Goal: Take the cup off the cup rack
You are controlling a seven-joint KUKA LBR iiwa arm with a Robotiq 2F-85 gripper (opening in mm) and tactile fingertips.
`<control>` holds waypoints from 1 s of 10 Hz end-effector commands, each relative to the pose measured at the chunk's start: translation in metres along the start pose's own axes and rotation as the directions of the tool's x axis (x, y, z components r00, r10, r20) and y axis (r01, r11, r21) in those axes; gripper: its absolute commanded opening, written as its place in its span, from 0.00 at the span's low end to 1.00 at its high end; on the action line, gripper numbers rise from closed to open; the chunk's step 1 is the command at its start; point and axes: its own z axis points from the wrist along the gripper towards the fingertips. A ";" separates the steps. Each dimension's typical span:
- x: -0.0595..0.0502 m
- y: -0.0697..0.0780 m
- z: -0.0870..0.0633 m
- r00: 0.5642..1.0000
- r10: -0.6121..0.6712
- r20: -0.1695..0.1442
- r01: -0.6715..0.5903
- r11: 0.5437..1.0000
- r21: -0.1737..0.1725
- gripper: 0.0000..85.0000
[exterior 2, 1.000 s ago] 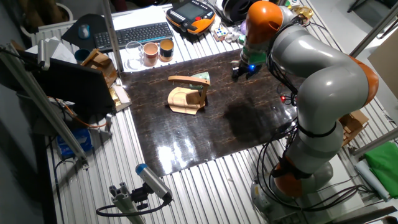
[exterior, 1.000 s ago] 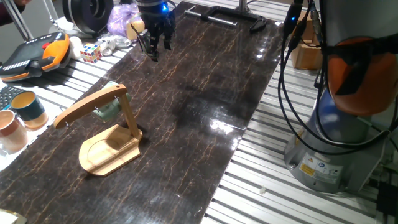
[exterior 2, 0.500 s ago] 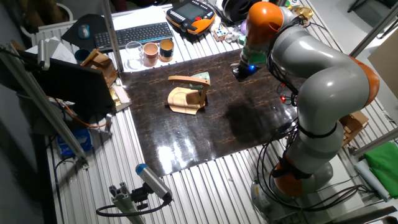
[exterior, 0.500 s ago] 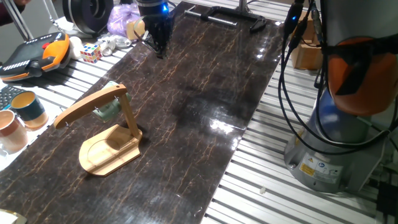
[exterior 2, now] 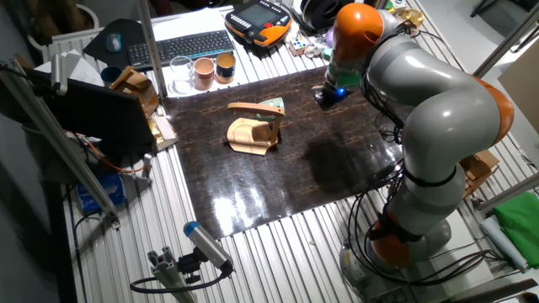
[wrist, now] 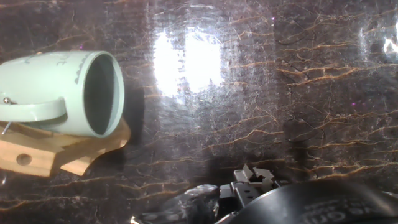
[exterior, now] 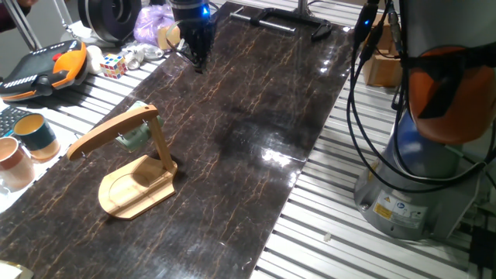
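The grey-green cup [exterior: 136,137] hangs by its handle under the curved arm of the wooden cup rack [exterior: 133,188] at the near left of the dark table. Both show in the other fixed view, cup [exterior 2: 272,106] and rack [exterior 2: 247,135]. In the hand view the cup [wrist: 62,92] lies sideways at the left, its dark mouth facing right, over the rack [wrist: 37,154]. My gripper [exterior: 198,62] hangs well above the table's far left end, well away from the rack, with its fingers together and nothing in them. It also shows in the other fixed view [exterior 2: 323,96].
A teal cup [exterior: 34,135] and a pinkish-tan cup [exterior: 13,162] stand off the table's left edge. An orange teach pendant [exterior: 43,68], a Rubik's cube [exterior: 112,65] and a purple bag [exterior: 151,23] lie at the far left. The robot's base [exterior: 422,178] stands on the right.
A second ago the fingers stood apart; now they are together. The gripper has stayed over the table's far left end. The cup and the rack have not moved.
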 end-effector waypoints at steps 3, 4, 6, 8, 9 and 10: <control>-0.009 0.004 0.006 0.998 0.059 0.006 -0.059 0.998 -0.016 0.01; -0.014 0.004 0.008 0.995 0.099 0.004 -0.099 0.994 -0.050 0.01; -0.023 0.007 0.013 0.986 0.170 0.001 -0.169 0.982 -0.084 0.01; -0.029 0.009 0.017 0.976 0.216 -0.005 -0.216 0.972 -0.090 0.01; -0.031 0.010 0.019 0.965 0.261 -0.019 -0.262 0.959 -0.112 0.01; -0.034 0.011 0.021 0.952 0.304 -0.035 -0.306 0.944 -0.126 0.01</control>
